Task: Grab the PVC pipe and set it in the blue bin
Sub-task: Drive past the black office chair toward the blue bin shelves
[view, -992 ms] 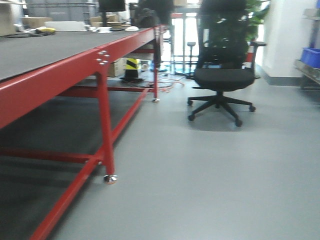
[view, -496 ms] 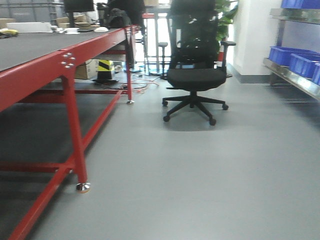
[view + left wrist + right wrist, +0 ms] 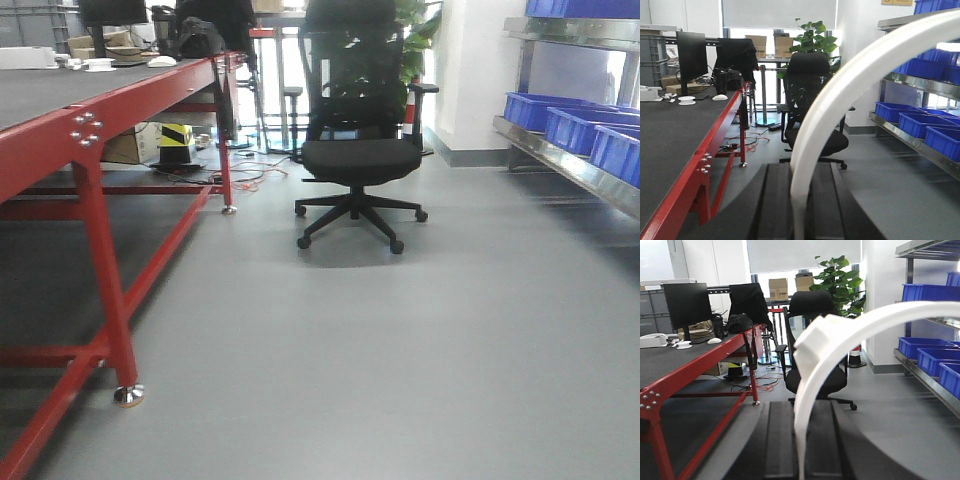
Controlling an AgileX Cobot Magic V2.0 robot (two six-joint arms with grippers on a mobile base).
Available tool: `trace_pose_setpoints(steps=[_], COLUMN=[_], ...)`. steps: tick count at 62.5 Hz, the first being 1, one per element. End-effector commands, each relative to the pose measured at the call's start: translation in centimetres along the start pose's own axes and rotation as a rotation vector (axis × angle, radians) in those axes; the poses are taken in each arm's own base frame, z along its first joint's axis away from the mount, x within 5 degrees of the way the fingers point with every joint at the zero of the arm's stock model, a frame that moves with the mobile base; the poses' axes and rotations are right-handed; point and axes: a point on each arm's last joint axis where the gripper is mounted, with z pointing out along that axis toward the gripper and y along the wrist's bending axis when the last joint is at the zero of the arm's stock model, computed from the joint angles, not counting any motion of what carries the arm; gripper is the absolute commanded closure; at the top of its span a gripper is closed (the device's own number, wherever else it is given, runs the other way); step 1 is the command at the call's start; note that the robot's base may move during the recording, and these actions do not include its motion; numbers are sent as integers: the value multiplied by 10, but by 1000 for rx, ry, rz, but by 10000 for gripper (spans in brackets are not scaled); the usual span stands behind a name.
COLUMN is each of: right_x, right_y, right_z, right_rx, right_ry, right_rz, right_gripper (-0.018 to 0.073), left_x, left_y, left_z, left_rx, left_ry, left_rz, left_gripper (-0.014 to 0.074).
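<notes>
A white curved PVC pipe [image 3: 840, 90] rises from between the black fingers [image 3: 775, 205] of my left gripper [image 3: 799, 210], which is shut on it, and arcs up to the right. A second white curved PVC pipe [image 3: 840, 337] with a coupling block stands between the fingers [image 3: 780, 445] of my right gripper [image 3: 801, 450], also shut on it. Blue bins [image 3: 565, 118] sit on a metal shelf at the right; they also show in the left wrist view [image 3: 917, 117] and the right wrist view [image 3: 932, 357]. Neither gripper shows in the front view.
A long red-framed table [image 3: 85, 135] with a dark top runs along the left. A black office chair [image 3: 358, 150] stands ahead on the grey floor. A yellow-black cone [image 3: 178, 140] and cables lie under the table. A metal shelf rack [image 3: 575, 170] lines the right side.
The front view has swung to the right: the red table and the chair slid left in frame, and the shelf with blue bins came further into view on the right.
</notes>
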Motion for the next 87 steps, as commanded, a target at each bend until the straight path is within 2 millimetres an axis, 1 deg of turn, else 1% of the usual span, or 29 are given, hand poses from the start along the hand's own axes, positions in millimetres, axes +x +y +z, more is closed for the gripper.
trace_pose_setpoints(steps=[1,87], right_x=[-3,-3], right_y=[0,0], right_z=[-1,-1], right_rx=[2,2], right_ry=[-27,-27], right_rz=[-19,-19], right_gripper=[720,720], left_x=[-4,-4], left_y=[-1,-1], left_z=[-1,-1], left_rx=[6,6], left_ry=[-35,-35], left_rz=[-2,-2], left_gripper=[707,707])
